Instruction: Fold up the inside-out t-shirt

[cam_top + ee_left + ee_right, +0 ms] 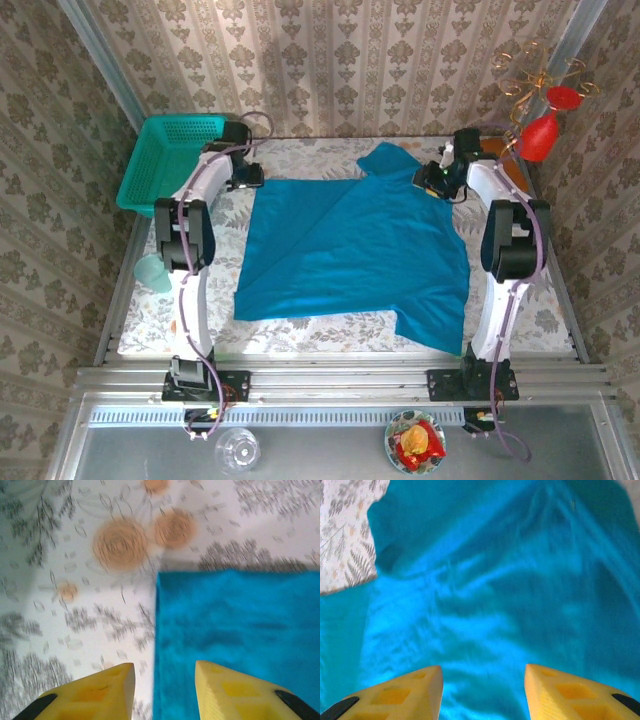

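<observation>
The t-shirt [350,250] lay flat mid-table [300,335], its far-left corner edge between the left gripper's [164,677] spread fingers, the right gripper [482,680] likewise spread over far-right cloth, a basket [170,160] beyond the far-left corner.

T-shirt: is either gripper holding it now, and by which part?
Nothing is held. The left gripper is open above an edge of the t-shirt; the right gripper is open above its cloth.
</observation>
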Action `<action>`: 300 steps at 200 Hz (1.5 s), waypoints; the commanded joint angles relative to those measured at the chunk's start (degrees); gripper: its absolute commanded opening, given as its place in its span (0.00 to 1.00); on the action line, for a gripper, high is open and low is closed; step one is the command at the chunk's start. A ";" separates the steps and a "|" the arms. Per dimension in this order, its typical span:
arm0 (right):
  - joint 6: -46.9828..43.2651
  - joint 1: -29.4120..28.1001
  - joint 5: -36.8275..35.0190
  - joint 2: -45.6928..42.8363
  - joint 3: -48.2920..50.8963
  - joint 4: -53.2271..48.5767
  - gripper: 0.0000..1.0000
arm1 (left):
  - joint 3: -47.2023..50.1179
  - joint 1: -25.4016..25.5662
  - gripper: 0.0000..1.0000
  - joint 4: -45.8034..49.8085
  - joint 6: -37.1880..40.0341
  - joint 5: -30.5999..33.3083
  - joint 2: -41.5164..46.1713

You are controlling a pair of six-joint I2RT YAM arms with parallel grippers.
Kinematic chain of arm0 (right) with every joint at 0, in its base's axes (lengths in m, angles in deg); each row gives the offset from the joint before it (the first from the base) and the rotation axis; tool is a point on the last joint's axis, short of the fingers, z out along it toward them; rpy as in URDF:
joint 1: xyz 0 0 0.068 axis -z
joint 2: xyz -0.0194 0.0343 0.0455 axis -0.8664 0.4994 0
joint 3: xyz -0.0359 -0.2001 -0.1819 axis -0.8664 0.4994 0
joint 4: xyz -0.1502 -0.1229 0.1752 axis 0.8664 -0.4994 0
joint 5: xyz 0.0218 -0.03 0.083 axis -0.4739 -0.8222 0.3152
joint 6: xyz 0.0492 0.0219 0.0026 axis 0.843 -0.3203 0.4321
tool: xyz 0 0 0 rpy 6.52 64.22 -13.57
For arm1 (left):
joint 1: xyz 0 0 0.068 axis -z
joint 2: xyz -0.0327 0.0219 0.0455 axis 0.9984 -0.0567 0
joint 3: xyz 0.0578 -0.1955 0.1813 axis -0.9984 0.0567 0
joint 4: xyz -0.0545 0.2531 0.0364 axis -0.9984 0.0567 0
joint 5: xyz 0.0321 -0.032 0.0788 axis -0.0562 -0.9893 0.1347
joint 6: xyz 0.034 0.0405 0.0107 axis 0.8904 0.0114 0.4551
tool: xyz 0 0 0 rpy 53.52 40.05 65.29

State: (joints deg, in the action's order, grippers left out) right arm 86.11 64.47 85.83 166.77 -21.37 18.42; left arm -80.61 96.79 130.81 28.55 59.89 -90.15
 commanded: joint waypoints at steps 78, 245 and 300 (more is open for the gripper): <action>-8.41 0.01 -12.11 27.64 -43.64 -21.33 0.48 | -22.18 -2.14 0.39 12.16 -0.08 -10.66 -18.04; -5.94 1.53 -26.68 26.65 -41.04 -22.85 0.00 | -21.46 -3.60 0.00 7.56 -6.50 -0.52 -15.50; -6.00 1.55 -24.02 25.43 -39.60 -22.33 0.05 | -23.62 -4.59 0.00 9.67 -9.03 1.14 -17.34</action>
State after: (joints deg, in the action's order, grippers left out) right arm 79.03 65.67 62.21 194.60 -62.20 -3.37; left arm -102.12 93.80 138.46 21.93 57.12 -107.44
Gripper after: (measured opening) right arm 0.065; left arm 0.063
